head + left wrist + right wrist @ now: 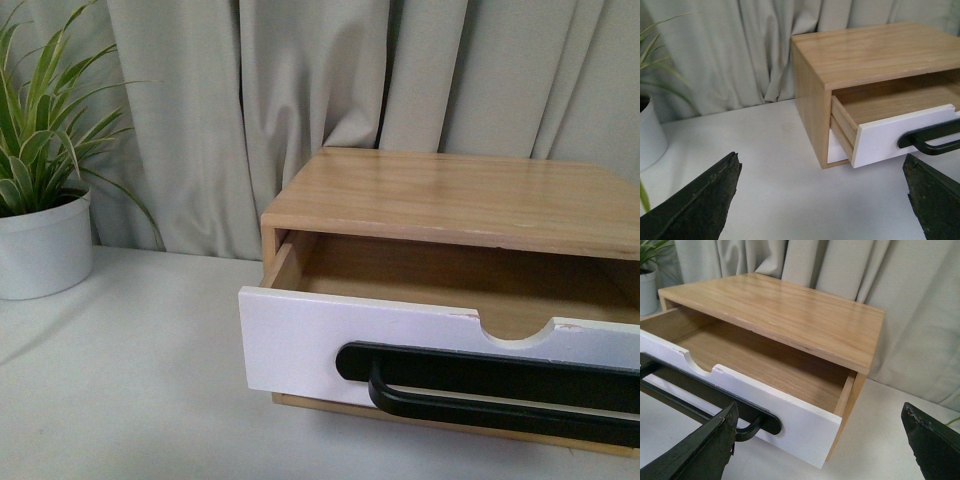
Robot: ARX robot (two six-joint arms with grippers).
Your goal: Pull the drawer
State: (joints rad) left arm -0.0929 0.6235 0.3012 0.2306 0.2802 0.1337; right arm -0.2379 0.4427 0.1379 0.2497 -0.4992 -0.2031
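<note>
Both pincers gape wide, gripping nothing: left gripper (822, 200) near the wooden cabinet's (470, 200) side, right gripper (820, 450) apparently just beside the black handle (500, 385). At five o'clock in the front view, the drawer (300, 350) stands pulled out.

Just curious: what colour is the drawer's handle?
Black, against the drawer's white front; the handle shows best in the front view.

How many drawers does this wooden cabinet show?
2. The wide white-fronted drawer with the black bar handle is pulled open at the top; a plain white handleless drawer front sits shut beneath it, mostly hidden.
</note>
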